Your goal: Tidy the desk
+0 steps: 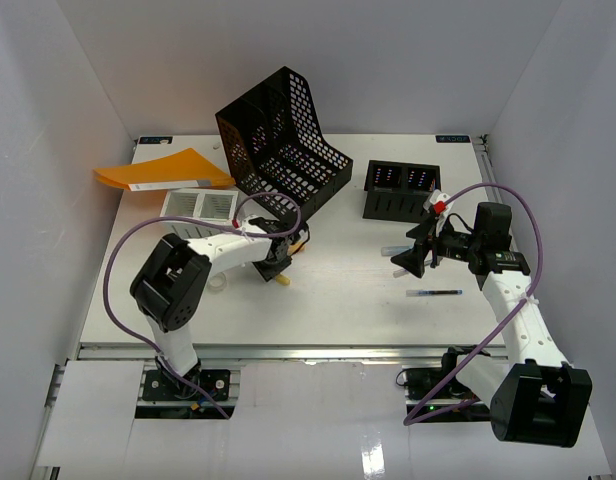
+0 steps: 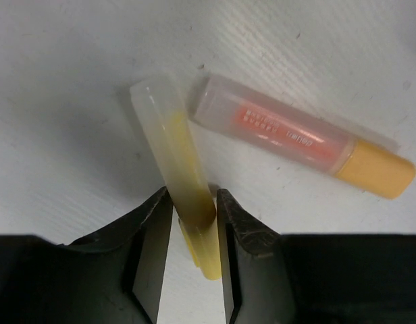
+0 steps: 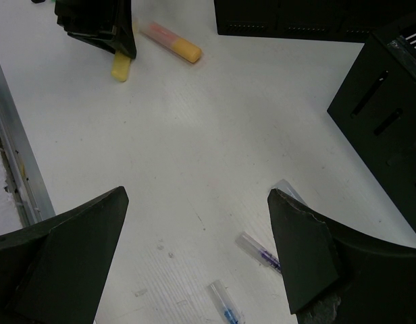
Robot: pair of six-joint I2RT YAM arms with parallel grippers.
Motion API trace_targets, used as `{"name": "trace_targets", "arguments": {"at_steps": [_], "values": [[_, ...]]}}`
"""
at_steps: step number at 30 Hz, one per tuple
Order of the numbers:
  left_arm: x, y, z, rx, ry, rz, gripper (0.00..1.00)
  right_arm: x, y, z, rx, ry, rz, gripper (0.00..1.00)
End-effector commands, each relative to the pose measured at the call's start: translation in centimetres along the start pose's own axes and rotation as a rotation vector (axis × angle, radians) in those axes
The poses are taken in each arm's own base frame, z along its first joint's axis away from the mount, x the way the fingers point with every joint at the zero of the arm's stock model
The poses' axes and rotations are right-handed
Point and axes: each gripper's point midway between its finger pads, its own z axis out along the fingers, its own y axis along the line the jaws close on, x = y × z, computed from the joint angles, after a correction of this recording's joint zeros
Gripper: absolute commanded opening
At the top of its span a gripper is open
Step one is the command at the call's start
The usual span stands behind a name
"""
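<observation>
The desk (image 1: pixel 348 310) is the big white top filling the middle of the overhead view, with its metal rail (image 1: pixel 318 350) along the near edge just ahead of both arm bases.

The left gripper (image 2: pixel 194 202) is low over the left-centre of the desk. Its jaws are closed to a narrow gap and clamp a yellow marker (image 2: pixel 169 145) across its barrel. The marker's clear cap points away from the gripper, and its yellow end sticks out behind the fingers (image 2: pixel 157 223). I cannot tell whether the marker touches the desk. An orange marker (image 2: pixel 302 138) lies flat just beside it, its clear end close to the yellow marker's cap.

The right gripper (image 3: pixel 198 196) hangs over the right-centre of the desk. Its jaws are spread wide and hold and touch nothing, with pens on the desk in view between them. A purple pen (image 3: pixel 258 250) and a blue pen (image 3: pixel 225 307) lie on the desk near the right-hand finger (image 3: pixel 302 256). From above, a dark pen (image 1: pixel 435 293) lies between this gripper and the rail.

At the back of the desk are a tilted black file rack (image 1: pixel 283 140), a black organizer (image 1: pixel 401 190), a white mesh tray (image 1: pixel 200 205) and an orange folder (image 1: pixel 163 170).
</observation>
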Motion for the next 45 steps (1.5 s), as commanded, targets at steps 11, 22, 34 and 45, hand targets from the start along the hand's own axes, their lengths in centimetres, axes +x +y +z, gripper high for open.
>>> {"name": "trace_targets", "arguments": {"at_steps": [11,22,34,45], "values": [[-0.1,1.3,-4.2,0.007,-0.205,0.258,0.1,-0.4,0.1,0.0,-0.004,-0.017,-0.028,0.91],[-2.2,1.3,-8.4,0.224,-0.306,0.499,0.0,-0.6,0.5,0.0,-0.017,-0.025,-0.031,0.91],[-7.9,2.3,-17.4,0.539,-0.564,0.528,0.0,0.3,-0.1,0.3,-0.012,-0.004,-0.011,0.91],[-17.0,5.0,-18.7,0.515,-0.775,0.43,0.0,1.1,0.2,0.6,-0.046,-0.001,0.007,0.91]]}}
